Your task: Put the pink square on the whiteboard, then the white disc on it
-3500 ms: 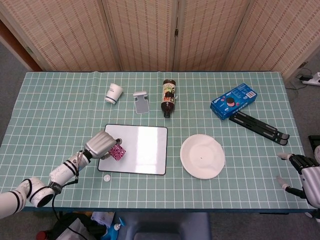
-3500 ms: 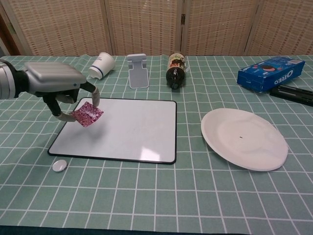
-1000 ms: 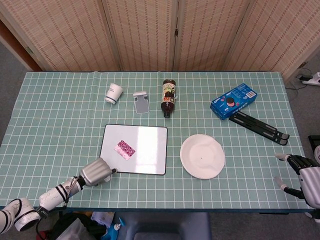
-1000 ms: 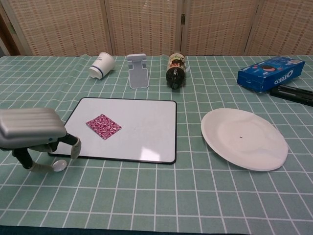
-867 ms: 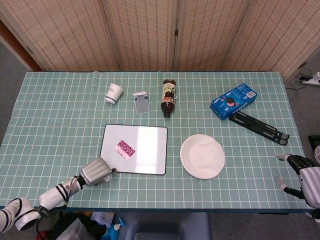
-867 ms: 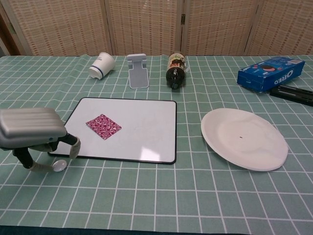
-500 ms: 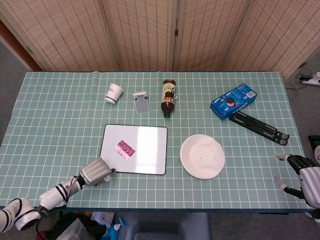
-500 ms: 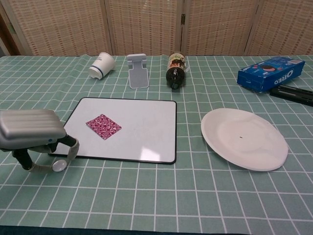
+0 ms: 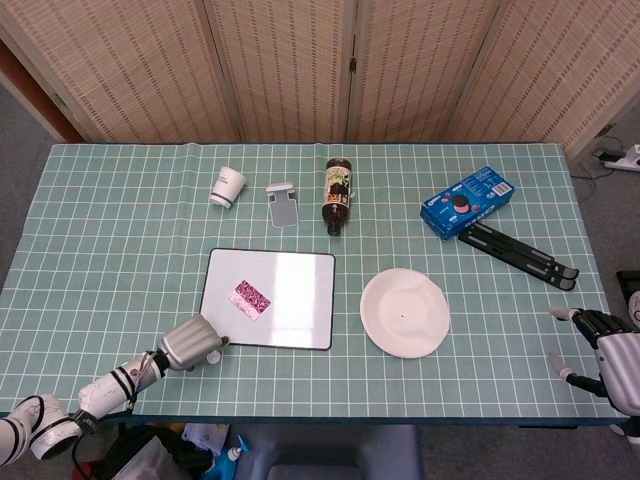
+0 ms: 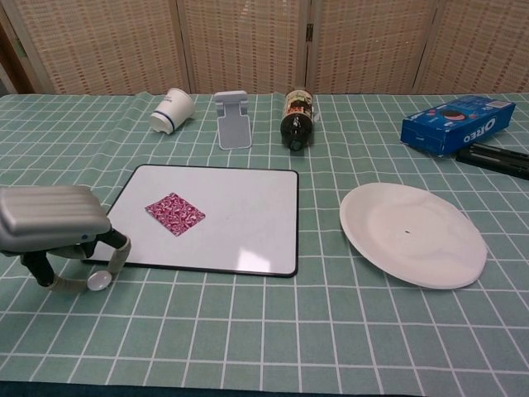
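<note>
Chest view: pink square lies on whiteboard, beyond left hand. Fingers curl around white disc on table; firm hold cannot be confirmed. Next: lift disc onto square.

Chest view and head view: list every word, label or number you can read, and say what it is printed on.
"OREO": on the blue biscuit box, read in the chest view.
Bottle lying on its side: it has a label, but the print is too small to read.
Paper cup: a dark band only, with no legible text.
Whiteboard, pink square and plate: no writing visible.
</note>
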Robot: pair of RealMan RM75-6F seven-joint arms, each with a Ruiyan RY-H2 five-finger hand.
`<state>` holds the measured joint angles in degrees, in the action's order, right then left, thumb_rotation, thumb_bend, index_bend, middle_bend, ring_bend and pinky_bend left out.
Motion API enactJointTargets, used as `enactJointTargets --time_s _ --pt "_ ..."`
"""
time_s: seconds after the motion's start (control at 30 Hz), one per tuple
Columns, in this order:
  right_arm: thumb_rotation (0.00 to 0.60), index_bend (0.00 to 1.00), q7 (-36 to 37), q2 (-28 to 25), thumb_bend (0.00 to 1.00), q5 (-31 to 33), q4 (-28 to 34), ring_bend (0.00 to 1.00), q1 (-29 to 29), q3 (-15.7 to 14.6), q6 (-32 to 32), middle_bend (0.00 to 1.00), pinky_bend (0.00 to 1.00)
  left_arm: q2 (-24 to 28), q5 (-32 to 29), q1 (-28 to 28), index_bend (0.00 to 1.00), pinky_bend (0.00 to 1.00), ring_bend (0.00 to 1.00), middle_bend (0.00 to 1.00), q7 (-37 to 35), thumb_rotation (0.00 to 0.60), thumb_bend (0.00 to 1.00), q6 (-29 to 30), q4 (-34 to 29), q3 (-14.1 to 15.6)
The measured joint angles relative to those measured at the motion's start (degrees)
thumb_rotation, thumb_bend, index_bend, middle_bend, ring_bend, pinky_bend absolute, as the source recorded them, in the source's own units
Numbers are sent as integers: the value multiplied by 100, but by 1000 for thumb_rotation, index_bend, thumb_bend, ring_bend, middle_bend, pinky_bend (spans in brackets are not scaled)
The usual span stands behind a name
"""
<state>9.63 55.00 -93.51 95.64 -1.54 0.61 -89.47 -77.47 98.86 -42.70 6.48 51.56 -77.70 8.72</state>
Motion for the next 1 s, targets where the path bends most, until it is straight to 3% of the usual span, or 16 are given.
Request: enactJointTargets --time_s 0.77,1.0 --pt "600 275 -27 -4 232 4 24 308 -4 2 5 347 363 -6 -19 -5 513 1000 977 1000 -190 600 253 36 42 17" --pt "600 275 -26 -17 232 -7 31 307 -12 11 -2 348 363 175 -113 -61 513 1000 977 1000 -289 600 253 91 -145 -135"
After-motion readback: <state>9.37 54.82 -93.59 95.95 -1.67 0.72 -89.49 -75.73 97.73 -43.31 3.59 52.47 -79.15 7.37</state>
